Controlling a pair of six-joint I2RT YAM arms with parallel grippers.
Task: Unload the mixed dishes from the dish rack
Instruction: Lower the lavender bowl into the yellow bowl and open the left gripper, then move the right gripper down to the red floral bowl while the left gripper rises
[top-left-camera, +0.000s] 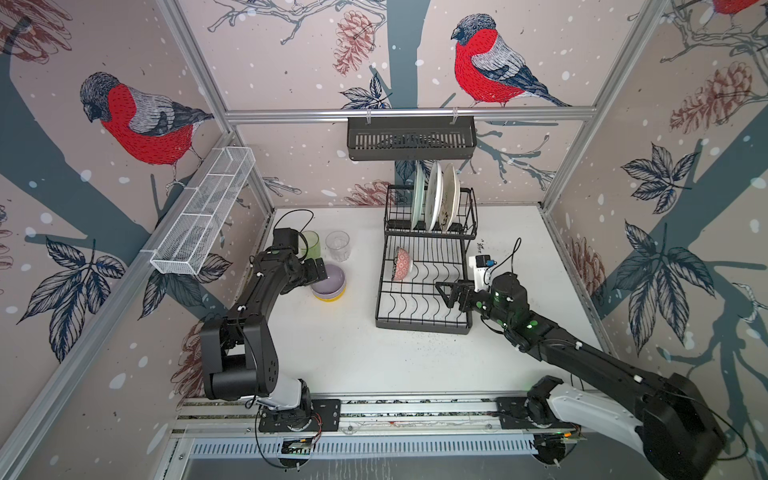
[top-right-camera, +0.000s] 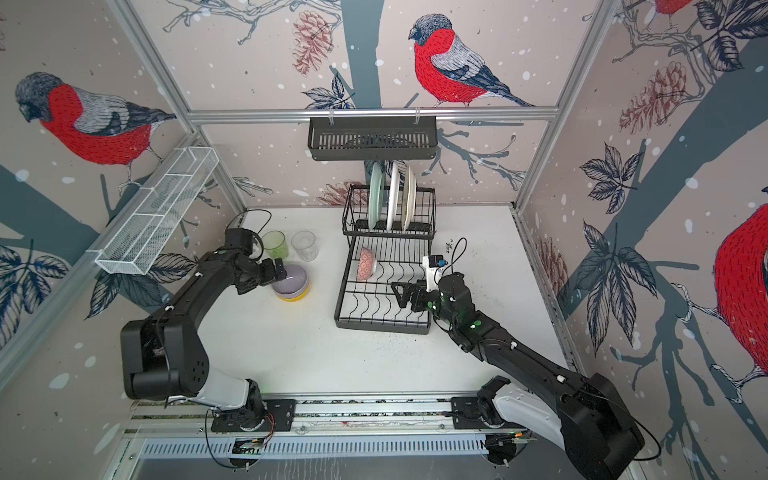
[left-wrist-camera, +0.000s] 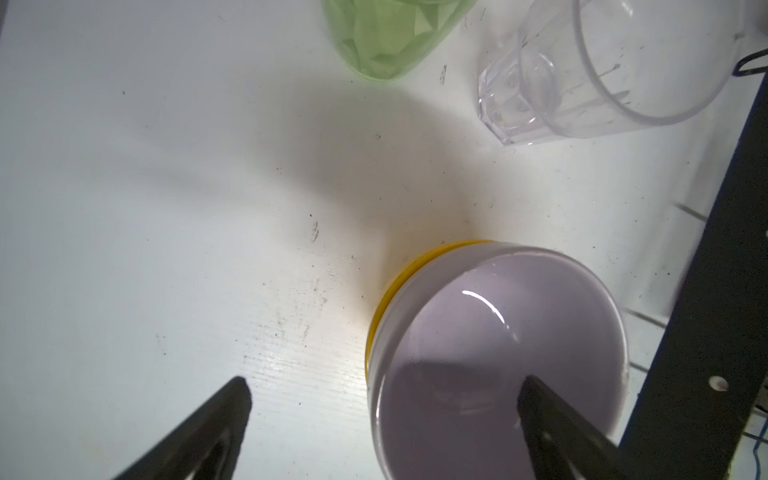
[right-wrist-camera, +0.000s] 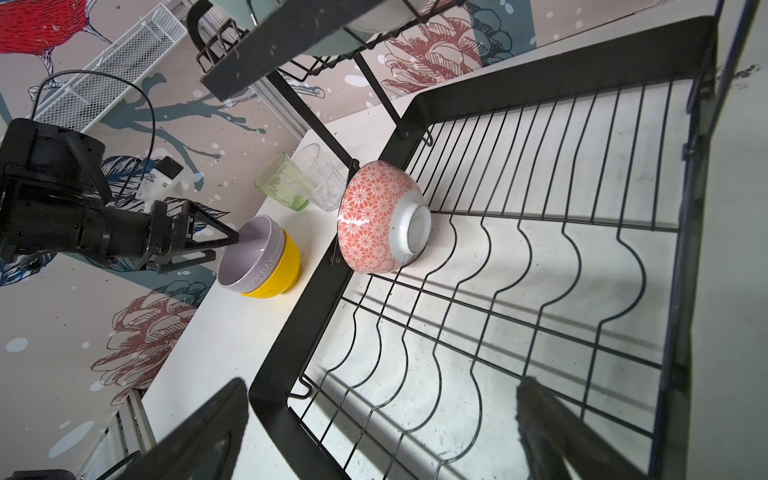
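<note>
In both top views the black wire two-tier dish rack (top-left-camera: 426, 266) stands toward the back of the white surface (top-left-camera: 374, 353), and three round plates, pale green, white and cream (top-left-camera: 434, 197), stand on edge in its raised top tier. A small pink patterned bowl (top-left-camera: 402, 264) lies on its side on the flat lower tray. To the left of the rack, out on the surface, a small lilac bowl (top-left-camera: 328, 280) sits inside a yellow bowl (top-left-camera: 330, 296), with a green glass (top-left-camera: 310, 245) and a clear glass (top-left-camera: 338, 245) just behind them. The left gripper (top-left-camera: 320, 270) is at the lilac bowl's rim, and the right gripper (top-left-camera: 451, 291) hangs over the rack's lower tray. In the left wrist view the left fingers (left-wrist-camera: 552, 415) are spread wide, one over the inside of the lilac bowl (left-wrist-camera: 478, 353) and one outside it, holding nothing. In the right wrist view the right fingers (right-wrist-camera: 208, 428) are spread wide too, with the pink bowl (right-wrist-camera: 374, 218) ahead of them. It looks like the lilac bowl is about to be gripped, and the pink bowl is likely next; the right fingers would have to reach forward and close on its rim. The walls around the surface show red birds and pine cones.
</note>
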